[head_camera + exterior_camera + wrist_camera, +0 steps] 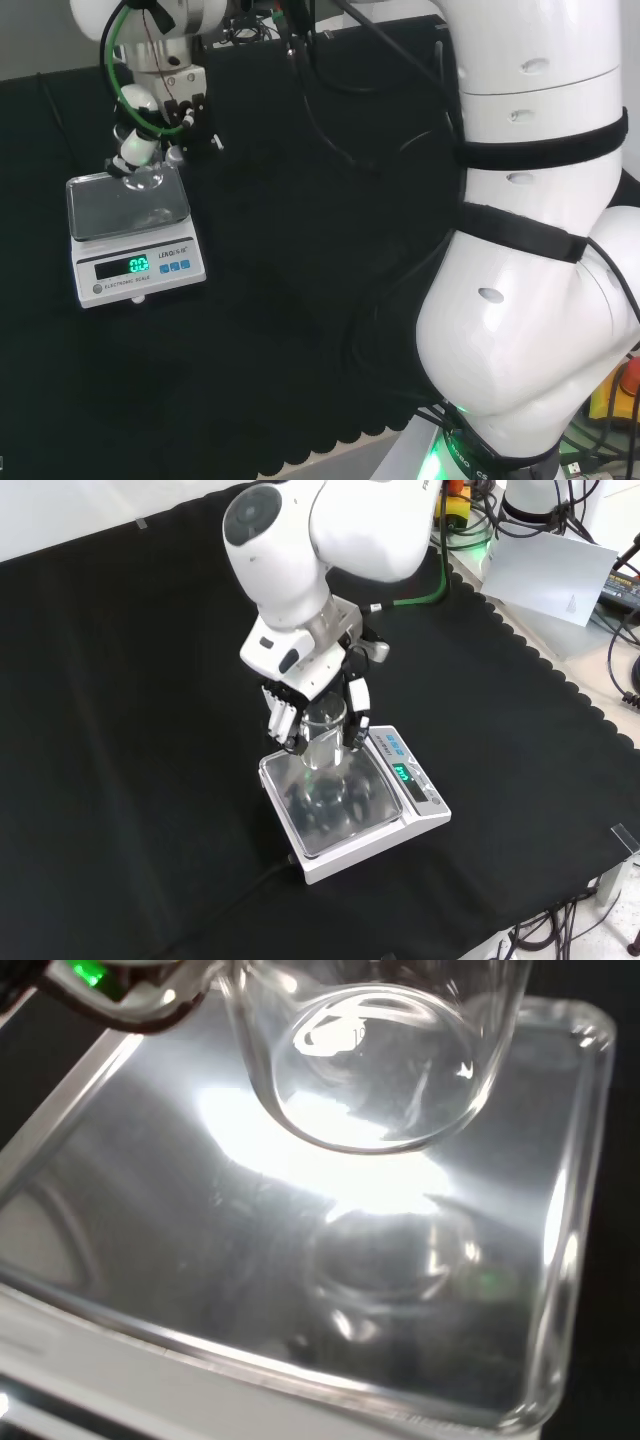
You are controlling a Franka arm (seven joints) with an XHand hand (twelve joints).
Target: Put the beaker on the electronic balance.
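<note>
The robot hand (318, 712), fingers curled round the beaker (325, 738), holds it just above the balance (345, 820) pan, so the next move is lowering, then releasing.

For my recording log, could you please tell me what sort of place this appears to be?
Probably a laboratory test bench: a white electronic balance with a steel pan, a clear glass beaker held over it by the black and white hand, and black cloth covering the bench.
</note>
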